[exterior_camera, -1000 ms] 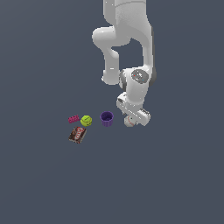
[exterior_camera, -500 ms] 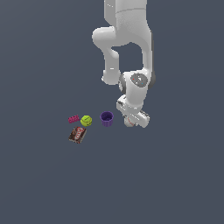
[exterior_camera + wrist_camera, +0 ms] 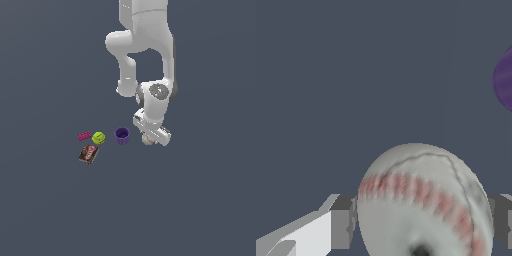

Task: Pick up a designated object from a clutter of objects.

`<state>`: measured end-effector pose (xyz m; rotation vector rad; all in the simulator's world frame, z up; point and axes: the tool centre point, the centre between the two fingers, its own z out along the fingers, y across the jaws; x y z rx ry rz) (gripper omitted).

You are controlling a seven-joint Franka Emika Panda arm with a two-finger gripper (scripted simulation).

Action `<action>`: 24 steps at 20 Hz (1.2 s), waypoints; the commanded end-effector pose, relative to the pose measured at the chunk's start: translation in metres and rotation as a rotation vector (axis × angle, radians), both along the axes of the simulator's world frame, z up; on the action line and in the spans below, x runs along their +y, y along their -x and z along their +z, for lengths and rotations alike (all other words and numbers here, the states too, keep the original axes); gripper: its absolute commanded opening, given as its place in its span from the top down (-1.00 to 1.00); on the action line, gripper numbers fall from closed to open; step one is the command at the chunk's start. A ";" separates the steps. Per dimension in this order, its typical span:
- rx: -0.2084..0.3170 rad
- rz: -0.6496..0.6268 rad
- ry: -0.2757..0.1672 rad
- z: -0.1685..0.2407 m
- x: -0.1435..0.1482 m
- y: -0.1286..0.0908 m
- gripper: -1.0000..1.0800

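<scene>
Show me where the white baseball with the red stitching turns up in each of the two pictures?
Exterior view: the baseball is mostly hidden under the pincer, just to the exterior view's right of the purple cup.
Wrist view: the baseball fills the near part of the picture, sitting between the two grey fingers.
Shared landmark: the purple cup, seen at the edge of the wrist view, beside the ball.

The baseball [image 3: 423, 202] looks matt and a bit rough, with bumpy red stitches. The arm [image 3: 145, 45] in the upper middle looks like smooth, slightly shiny white plastic. The purple cup [image 3: 122, 135] looks like smooth, dull plastic.
</scene>
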<state>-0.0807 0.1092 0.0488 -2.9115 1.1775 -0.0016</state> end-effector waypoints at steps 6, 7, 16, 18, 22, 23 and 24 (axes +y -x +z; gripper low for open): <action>-0.001 0.000 0.000 0.014 -0.004 -0.007 1.00; -0.001 0.000 0.000 0.018 -0.005 -0.009 1.00; 0.000 -0.001 0.001 0.071 -0.020 -0.036 1.00; 0.000 -0.001 0.001 0.087 -0.024 -0.045 1.00; 0.000 -0.002 0.001 0.122 -0.033 -0.063 1.00; 0.000 -0.002 0.001 0.131 -0.036 -0.067 1.00; 0.000 -0.002 0.001 0.140 -0.038 -0.072 1.00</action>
